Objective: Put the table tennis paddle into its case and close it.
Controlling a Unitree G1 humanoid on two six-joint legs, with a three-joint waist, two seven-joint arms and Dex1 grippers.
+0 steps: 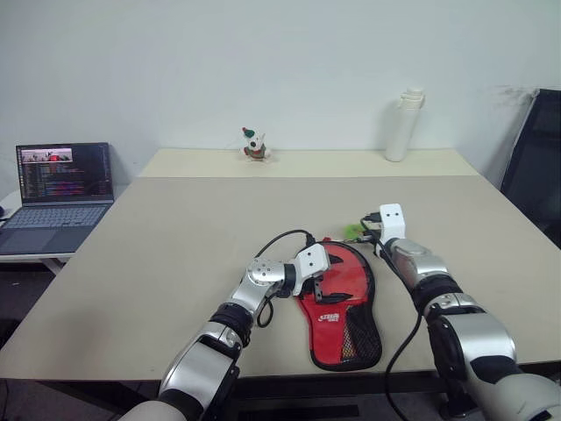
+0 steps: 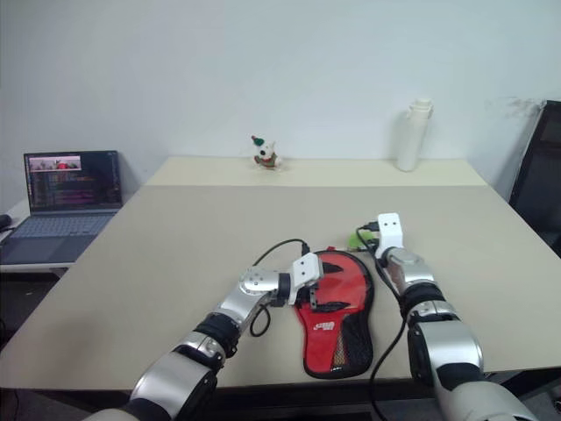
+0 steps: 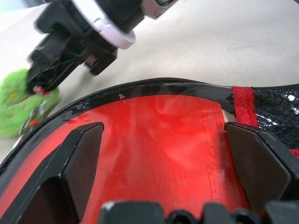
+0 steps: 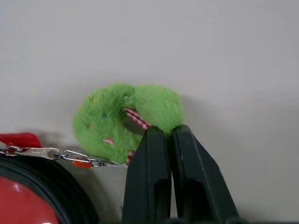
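The case (image 1: pixel 340 307) lies flat near the table's front edge, red side up, with its black mesh pocket and white logo toward me. My left gripper (image 1: pixel 328 284) hovers open over the case's round part; in the left wrist view its fingers (image 3: pixel 81 158) straddle the glossy red surface (image 3: pixel 159 140). A green plush charm (image 4: pixel 117 121) hangs on a small chain from the case's far edge. My right gripper (image 4: pixel 163 133) is shut, with the charm's fluff pinched at its tips. The table tennis paddle is hidden.
An open laptop (image 1: pixel 61 189) stands on a side table at the left. At the table's far edge are a small figurine (image 1: pixel 254 145) and a white bottle (image 1: pixel 405 123). A black chair (image 1: pixel 536 158) is at the right.
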